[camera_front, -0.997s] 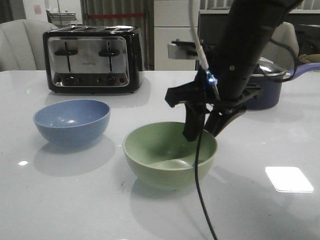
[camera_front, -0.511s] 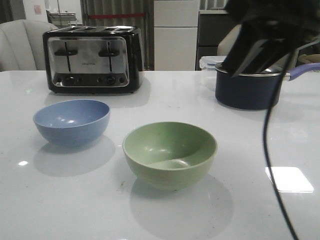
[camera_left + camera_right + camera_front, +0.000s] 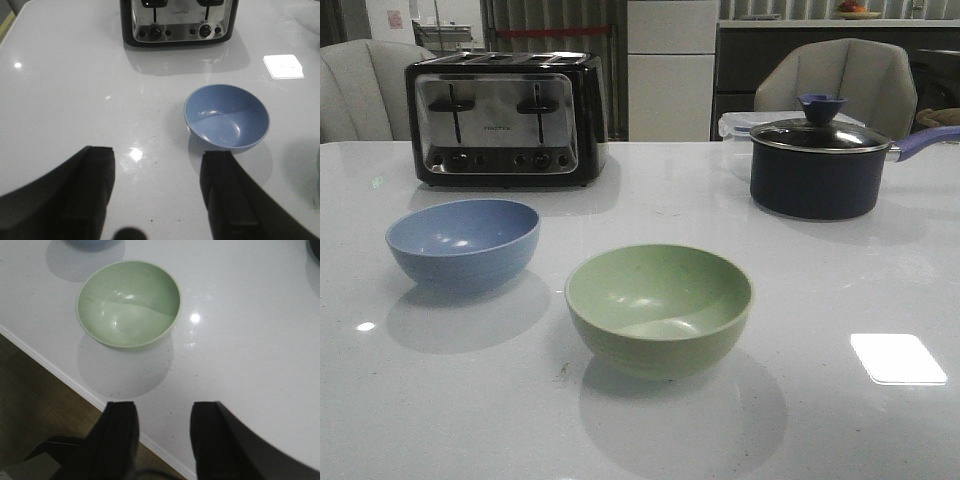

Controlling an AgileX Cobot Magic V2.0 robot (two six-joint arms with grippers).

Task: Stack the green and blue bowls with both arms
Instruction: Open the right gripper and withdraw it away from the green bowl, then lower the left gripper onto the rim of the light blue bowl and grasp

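The pale green bowl [image 3: 659,305] stands upright on the white table near the front middle. The dusty blue bowl [image 3: 463,241] stands apart, to its left and a little further back. Neither arm shows in the front view. In the left wrist view my left gripper [image 3: 159,157] is open and empty above bare table, with the blue bowl [image 3: 226,116] beyond its fingertips. In the right wrist view my right gripper [image 3: 163,409] is open and empty over the table's edge, with the green bowl [image 3: 128,303] beyond it.
A black and chrome toaster [image 3: 504,118] stands at the back left. A dark lidded saucepan [image 3: 820,165] with a blue handle stands at the back right, with a clear container behind it. The table edge [image 3: 60,372] and brown floor show in the right wrist view.
The right arm, which was over the green bowl's far rim, has lifted up and to the right and left the front view. Both bowls stay in place.
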